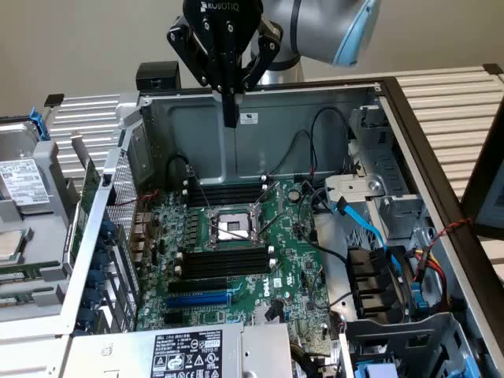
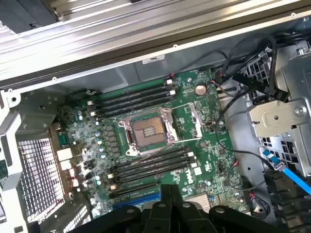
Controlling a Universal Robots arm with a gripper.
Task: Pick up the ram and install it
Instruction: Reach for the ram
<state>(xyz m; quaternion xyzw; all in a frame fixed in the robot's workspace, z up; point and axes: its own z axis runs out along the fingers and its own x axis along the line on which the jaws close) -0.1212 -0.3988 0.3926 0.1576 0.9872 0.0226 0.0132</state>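
Green ram (image 1: 86, 201) seems to be standing outside the case wall (image 1: 118, 185), below your gripper (image 1: 230, 116) toward the exterior view's left; the gripper is hanging shut and empty over the motherboard (image 1: 288, 268), cables (image 1: 364, 223) crowding beside its slots (image 1: 220, 264).

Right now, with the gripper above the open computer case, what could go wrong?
1. The open processor socket lies bare between the black slots; a descent slightly off could damage it.
2. Black cables hang close to the upper slots and might snag the gripper.
3. The gripper is shut and seems to hold nothing; going down so, it could only knock the motherboard.
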